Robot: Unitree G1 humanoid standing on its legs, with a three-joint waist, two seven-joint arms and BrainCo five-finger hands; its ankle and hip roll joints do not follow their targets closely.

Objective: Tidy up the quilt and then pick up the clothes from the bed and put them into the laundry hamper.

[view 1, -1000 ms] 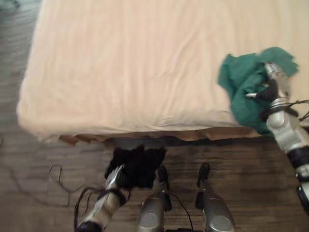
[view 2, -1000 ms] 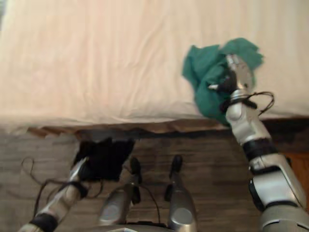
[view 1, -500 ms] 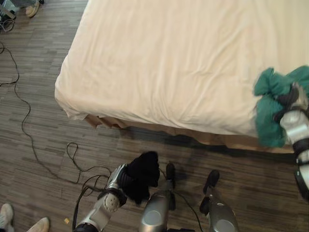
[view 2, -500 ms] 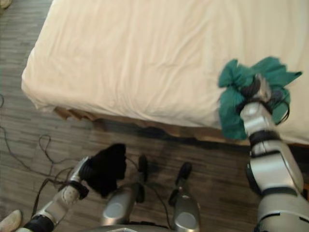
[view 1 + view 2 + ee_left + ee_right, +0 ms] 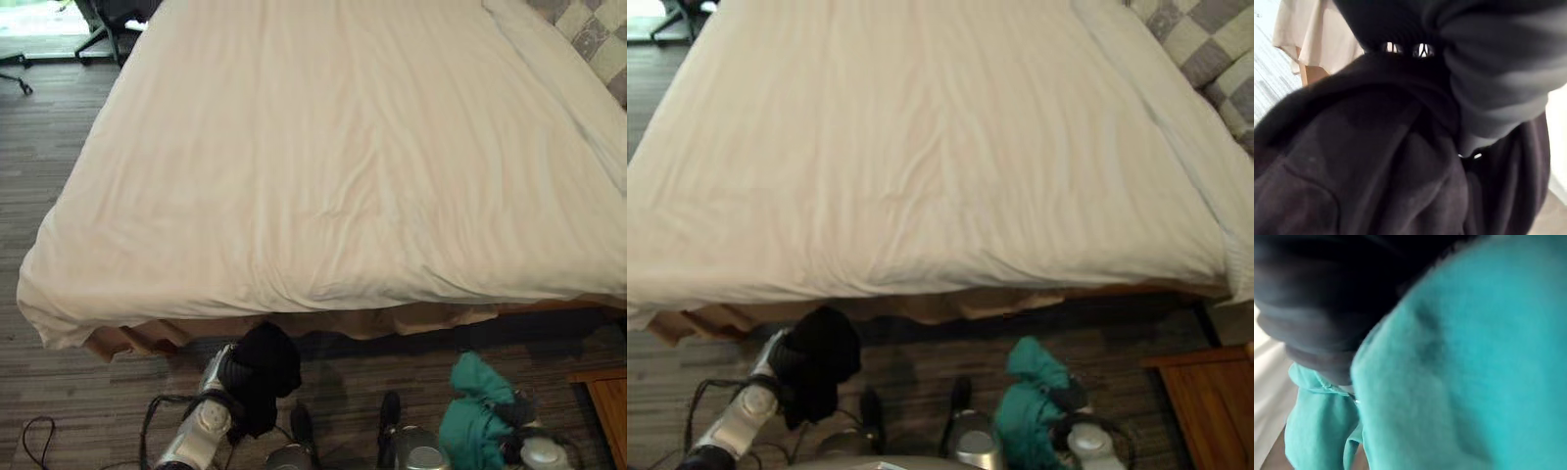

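Note:
A cream quilt (image 5: 333, 166) lies spread smooth over the bed, with no clothes on it. My left hand (image 5: 217, 375) is low in front of the bed's near edge, shut on a bunched black garment (image 5: 263, 374) that hangs over the floor. The left wrist view shows the same black garment (image 5: 1376, 161) pressed close against the hand. My right hand (image 5: 1080, 438) is low at the right, shut on a teal green garment (image 5: 1027, 403) held off the bed above the floor. That green garment (image 5: 1459, 382) covers the fingers in the right wrist view.
Checked pillows lie at the head of the bed on the right. A wooden bedside stand (image 5: 1210, 397) is at the lower right. A wheeled chair (image 5: 108, 18) stands far left on the wood floor (image 5: 39, 137).
The camera has swung along the bed. My right hand has drawn the green garment off the quilt and down in front of the bed. The left hand still holds the black garment.

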